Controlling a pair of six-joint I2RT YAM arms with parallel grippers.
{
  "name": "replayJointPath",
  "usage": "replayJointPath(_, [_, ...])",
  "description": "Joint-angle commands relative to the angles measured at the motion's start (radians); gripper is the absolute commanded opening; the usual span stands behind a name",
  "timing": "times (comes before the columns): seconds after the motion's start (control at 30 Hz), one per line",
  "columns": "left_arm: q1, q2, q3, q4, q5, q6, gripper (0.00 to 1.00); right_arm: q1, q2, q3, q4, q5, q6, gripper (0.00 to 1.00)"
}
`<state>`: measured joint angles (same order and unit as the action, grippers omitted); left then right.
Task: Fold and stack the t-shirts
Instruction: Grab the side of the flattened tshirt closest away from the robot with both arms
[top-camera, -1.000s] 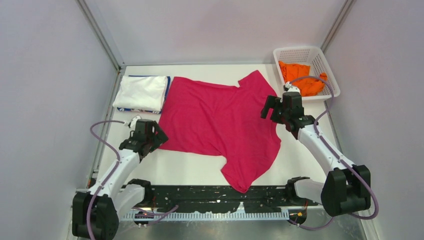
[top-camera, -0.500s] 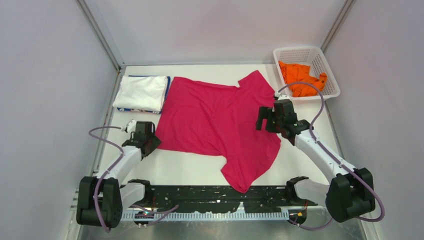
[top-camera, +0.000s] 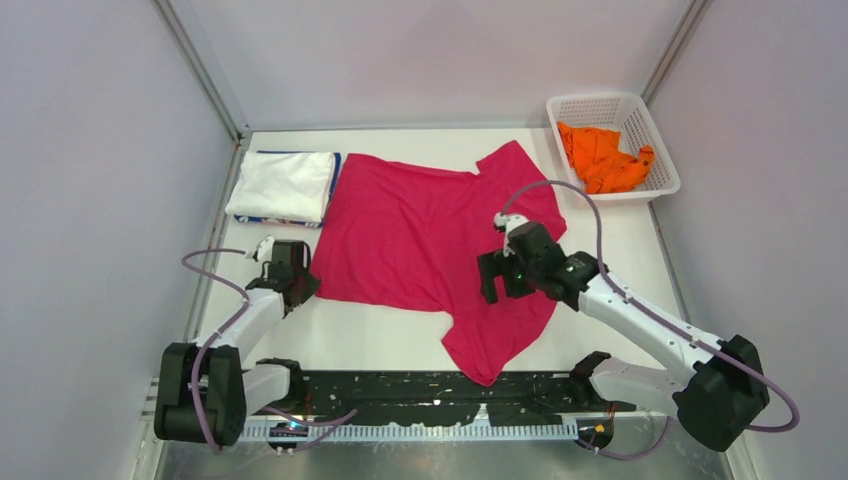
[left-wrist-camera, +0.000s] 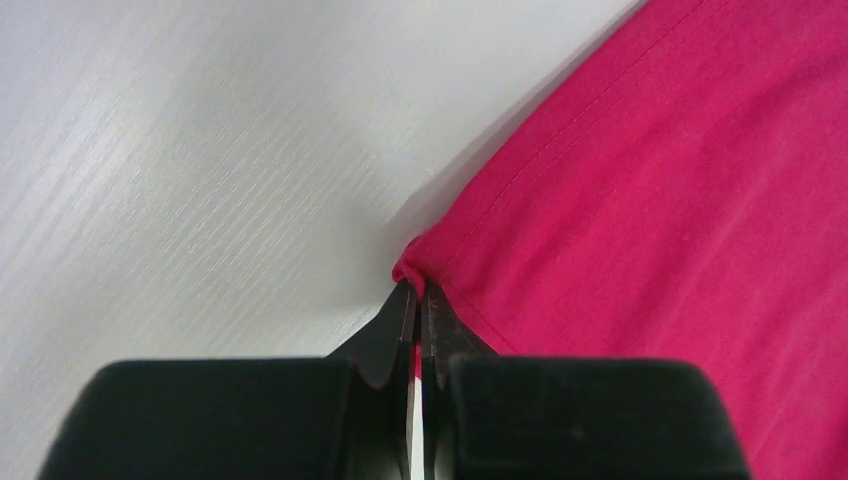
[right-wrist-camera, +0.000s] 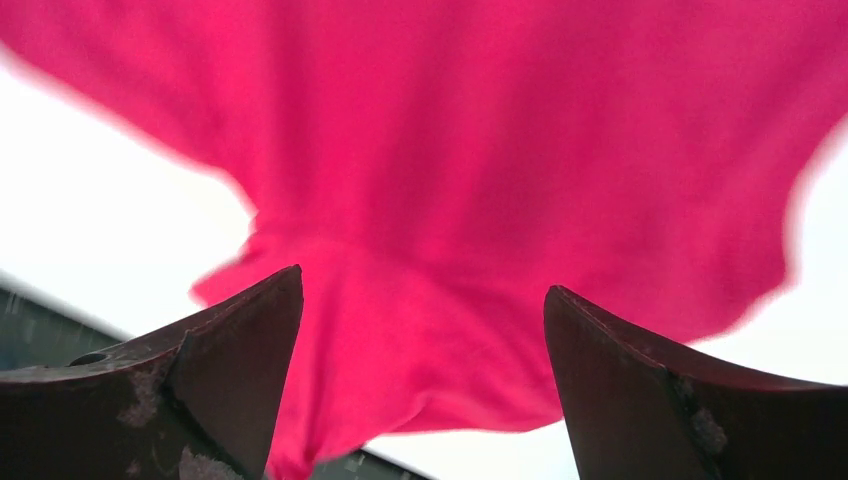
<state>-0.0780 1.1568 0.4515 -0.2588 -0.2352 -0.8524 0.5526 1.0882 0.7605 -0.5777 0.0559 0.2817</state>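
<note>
A magenta-pink t-shirt (top-camera: 430, 235) lies spread flat across the middle of the table. My left gripper (top-camera: 306, 285) sits at its near-left hem corner. In the left wrist view the left gripper (left-wrist-camera: 415, 290) is shut on a small pinch of the magenta hem (left-wrist-camera: 408, 268). My right gripper (top-camera: 497, 288) hovers open over the shirt's near-right part, above the lower sleeve. Through the right wrist camera mostly the magenta cloth (right-wrist-camera: 450, 150) shows between the spread fingers of the right gripper (right-wrist-camera: 420, 300). An orange t-shirt (top-camera: 603, 160) lies crumpled in the basket. A folded white t-shirt (top-camera: 283, 185) tops a stack with a blue edge beneath.
The white lattice basket (top-camera: 595, 108) stands at the back right corner. The folded stack sits at the back left by the wall. A black rail (top-camera: 420, 385) runs along the near edge between the arm bases. Grey walls close in both sides.
My left gripper has closed on the shirt's hem corner. The right arm has swung from beside the basket leftward and nearer, over the shirt, still open.
</note>
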Motion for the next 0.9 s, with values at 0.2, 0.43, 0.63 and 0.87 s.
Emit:
replayJointPath(0.2, [0.006, -0.094, -0.047, -0.015, -0.013, 0.029, 0.0, 0.514, 0.028, 0.024, -0.177, -0.161, -0.026, 0.87])
replayJointPath(0.43, [0.005, -0.121, -0.057, -0.024, -0.008, 0.023, 0.0, 0.705, 0.142, 0.031, -0.158, -0.112, 0.008, 0.76])
replayJointPath(0.63, [0.004, -0.115, -0.042, -0.044, -0.002, 0.021, 0.0, 0.727, 0.301, 0.025, -0.089, -0.047, 0.053, 0.66])
replayJointPath(0.87, [0.005, -0.135, -0.056, -0.059, 0.006, 0.008, 0.0, 0.726, 0.396, 0.016, -0.129, 0.081, 0.107, 0.48])
